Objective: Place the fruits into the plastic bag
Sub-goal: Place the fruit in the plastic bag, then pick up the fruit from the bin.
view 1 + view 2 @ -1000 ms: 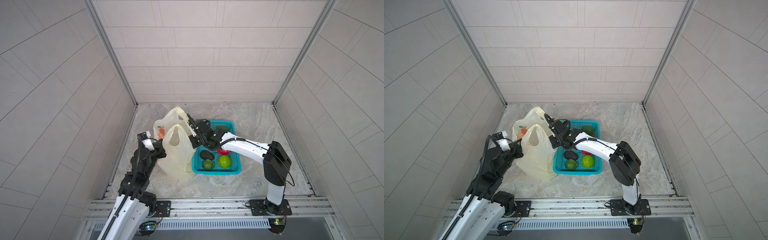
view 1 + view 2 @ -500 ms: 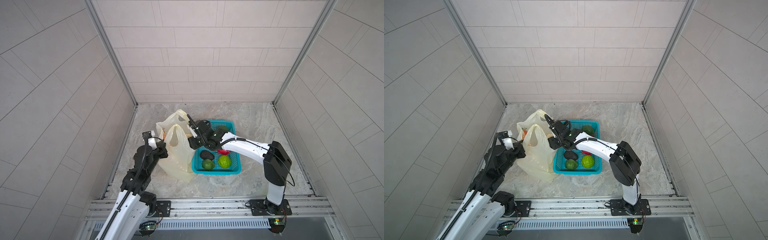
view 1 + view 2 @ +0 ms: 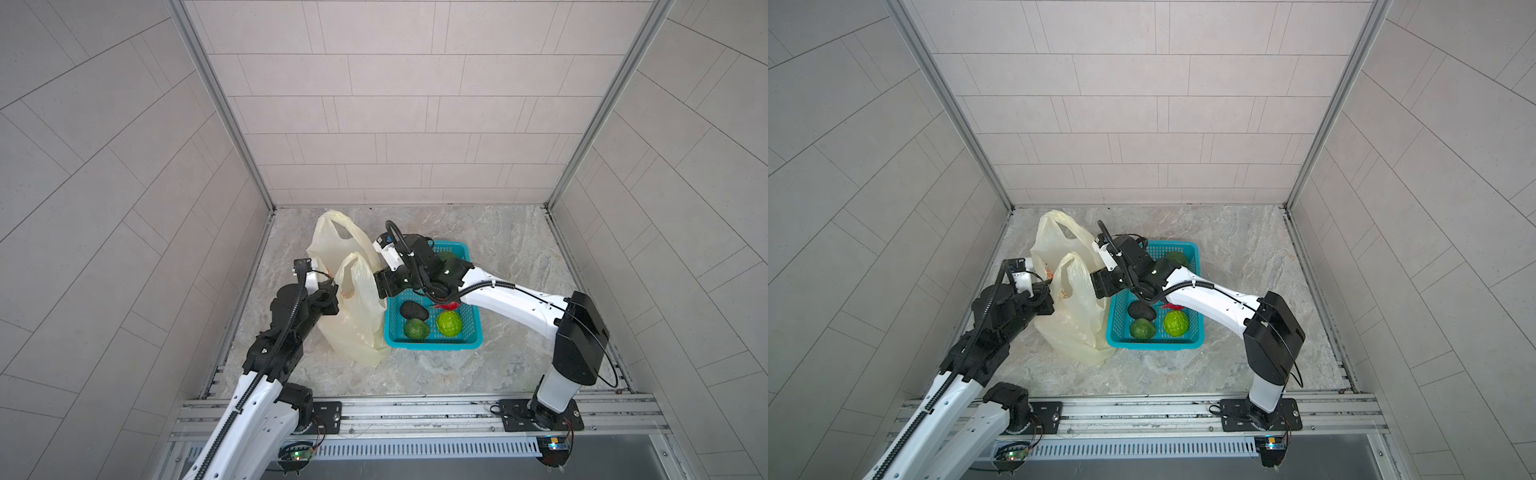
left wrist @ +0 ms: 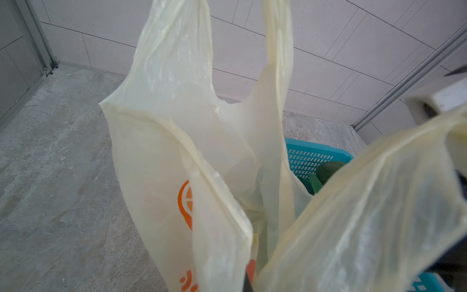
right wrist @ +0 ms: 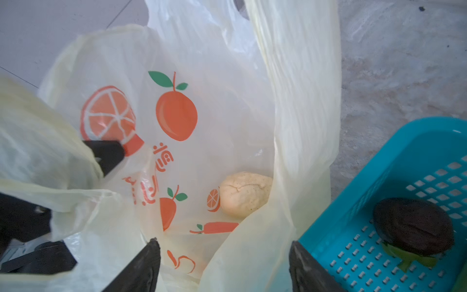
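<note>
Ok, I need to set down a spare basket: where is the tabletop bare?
Bare tabletop lies between the teal basket and the right wall, behind the basket to the back wall, and in front toward the rail. Crowded: the plastic bag sits against the basket, the open right gripper above their seam, the left gripper shut on the bag's left side.

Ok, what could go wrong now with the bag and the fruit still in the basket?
1. Only the left gripper pinches the floppy bag; if the film slips, the mouth may sag shut.
2. The open right gripper hangs over the bag's rim, so pulling away might snag it and drag the bag.
3. The red fruit lies mostly hidden under the right arm in the basket, so grabbing it could be awkward.
</note>
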Tool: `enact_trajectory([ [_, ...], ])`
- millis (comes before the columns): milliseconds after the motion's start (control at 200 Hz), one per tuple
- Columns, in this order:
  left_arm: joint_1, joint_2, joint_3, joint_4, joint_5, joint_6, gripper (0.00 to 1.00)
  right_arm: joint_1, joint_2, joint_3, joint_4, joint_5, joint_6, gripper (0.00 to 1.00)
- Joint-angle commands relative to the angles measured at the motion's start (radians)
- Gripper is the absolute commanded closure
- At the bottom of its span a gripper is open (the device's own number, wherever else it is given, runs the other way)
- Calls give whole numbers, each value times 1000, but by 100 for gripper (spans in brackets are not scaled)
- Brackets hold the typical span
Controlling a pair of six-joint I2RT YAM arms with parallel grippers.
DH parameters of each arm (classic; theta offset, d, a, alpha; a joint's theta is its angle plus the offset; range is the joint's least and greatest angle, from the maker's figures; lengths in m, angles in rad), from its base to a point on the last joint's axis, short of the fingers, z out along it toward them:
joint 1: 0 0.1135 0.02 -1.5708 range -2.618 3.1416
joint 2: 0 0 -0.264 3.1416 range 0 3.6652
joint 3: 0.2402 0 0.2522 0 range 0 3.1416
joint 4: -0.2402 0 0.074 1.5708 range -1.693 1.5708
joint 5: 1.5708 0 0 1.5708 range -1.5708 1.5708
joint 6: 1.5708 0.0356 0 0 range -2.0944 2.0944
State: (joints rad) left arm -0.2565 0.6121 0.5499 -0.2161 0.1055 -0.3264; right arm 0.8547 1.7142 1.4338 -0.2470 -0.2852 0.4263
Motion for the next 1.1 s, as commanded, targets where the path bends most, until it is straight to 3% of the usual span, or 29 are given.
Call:
enact_trajectory([
  [0,-7,-3,21,6,20,31,100,-3,-43,-13,18,23,5,24],
  [125,-12,-2,22,8,24,47,100,-8,-50,-16,-9,120,6,25],
  [360,-13,0,24,12,30,48,100,-9,-3,29,-75,186,-17,25],
  [646,-14,-5,16,18,52,27,100,-1,100,75,-63,93,11,33],
  [766,-13,-5,13,18,53,27,100,6,133,93,-55,72,21,47],
  [851,-15,-2,15,21,46,30,100,6,146,97,-48,71,22,83],
  [911,-14,1,21,20,32,38,100,1,141,92,-46,100,32,100],
  [1096,-12,17,42,72,-120,39,100,-40,33,5,-11,232,43,100],
])
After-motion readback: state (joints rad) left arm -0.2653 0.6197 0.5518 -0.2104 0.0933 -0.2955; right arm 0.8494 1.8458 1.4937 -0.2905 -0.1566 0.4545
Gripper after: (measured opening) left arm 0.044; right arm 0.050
